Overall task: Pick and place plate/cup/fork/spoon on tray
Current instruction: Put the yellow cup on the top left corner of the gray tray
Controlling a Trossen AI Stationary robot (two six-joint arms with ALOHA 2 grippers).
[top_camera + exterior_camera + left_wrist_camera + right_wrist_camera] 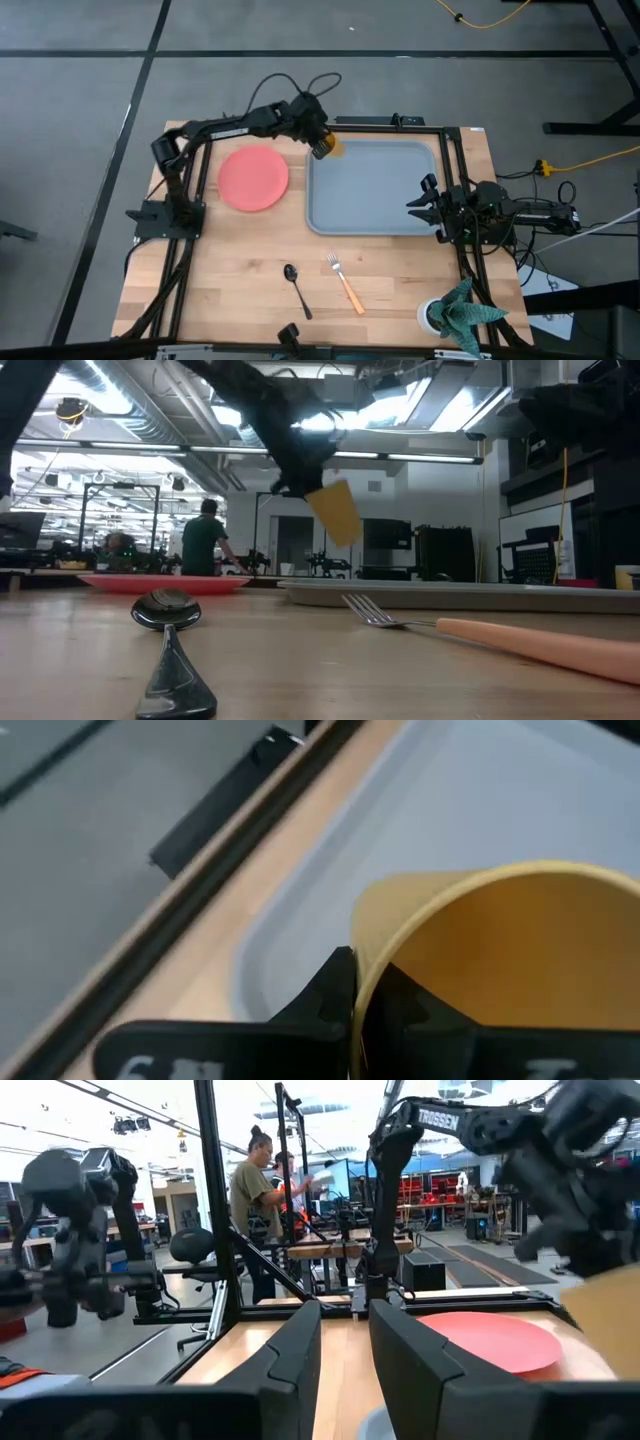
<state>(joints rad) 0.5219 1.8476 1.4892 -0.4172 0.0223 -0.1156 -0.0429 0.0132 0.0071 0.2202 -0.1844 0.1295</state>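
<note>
The left pincer (322, 146) is clamped on the rim of the cup (331, 148), one finger inside and one outside, holding it tilted in the air over the tray (375, 190) at its 11 o'clock corner. The plate (254, 178) lies on the tabletop (240, 270) just beside the tray, at its 9 o'clock. The spoon (296, 288) and fork (344, 281) lie near the 6 o'clock edge. The right pincer (422, 205) waits at the tray's 3 o'clock side, fingers slightly parted and holding nothing.

We see the tray (375, 190) floor bare, except its far-left corner, occupied by the left gripper (322, 146) holding the cup (332, 148), apparently above the rim.
</note>
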